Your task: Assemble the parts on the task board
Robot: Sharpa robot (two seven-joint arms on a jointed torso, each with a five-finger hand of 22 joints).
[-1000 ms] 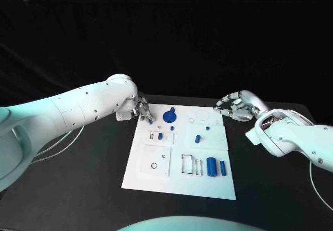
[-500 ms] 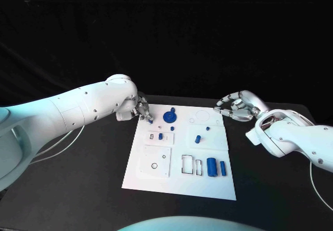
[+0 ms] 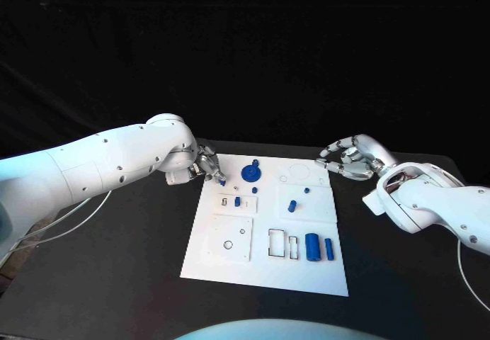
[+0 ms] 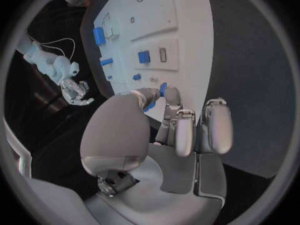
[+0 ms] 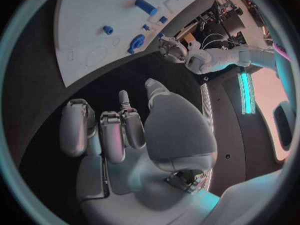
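The white task board (image 3: 265, 265) lies in the middle of the black table. My left hand (image 3: 207, 166) hovers at the board's far left corner and pinches a small blue part (image 4: 162, 89) between thumb and finger, just above the board (image 4: 156, 15). Beside it stands a blue gear-like disc (image 3: 251, 171). Small blue pegs (image 3: 305, 189) and a short blue cylinder (image 3: 292, 205) sit mid-board. Two larger blue cylinders (image 3: 311, 247) lie near the front right. My right hand (image 3: 350, 159) hangs off the board's far right corner, fingers curled in, holding nothing.
Rectangular and round recesses (image 3: 277, 241) mark the board's near half. Black table (image 3: 112, 269) surrounds the board on all sides. The right wrist view shows my left hand (image 5: 170, 49) beyond the board's edge (image 5: 94, 15).
My left arm has shifted a little and its hand has risen slightly, still pinching the blue part. The right hand has not moved.
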